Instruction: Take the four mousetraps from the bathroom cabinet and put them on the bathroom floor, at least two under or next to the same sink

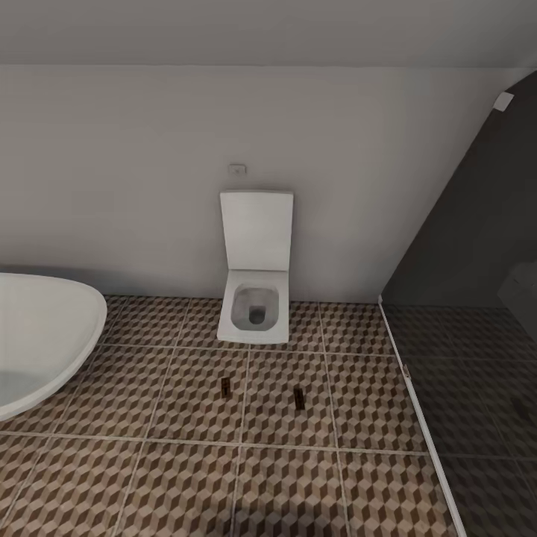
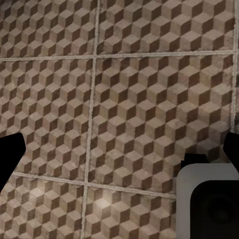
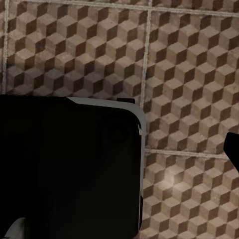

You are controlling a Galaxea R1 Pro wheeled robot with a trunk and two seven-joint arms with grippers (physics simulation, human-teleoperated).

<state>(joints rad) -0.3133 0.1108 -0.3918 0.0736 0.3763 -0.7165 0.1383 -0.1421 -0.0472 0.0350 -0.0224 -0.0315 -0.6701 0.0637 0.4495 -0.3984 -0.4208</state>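
Two mousetraps lie flat on the cube-patterned bathroom floor in front of the toilet, one to the left and one to the right, about a tile apart. The cabinet is out of view. My left gripper hangs over bare tiles, open, its dark fingertips at the frame's two edges with nothing between them. My right gripper also points down at the floor. One dark fingertip shows at the frame's edge, set wide, and a black body part hides the other.
A white wall-hung toilet with its lid up stands at the back wall. A white rounded basin or tub juts in from the left. A dark glass shower partition with a white floor rail closes off the right.
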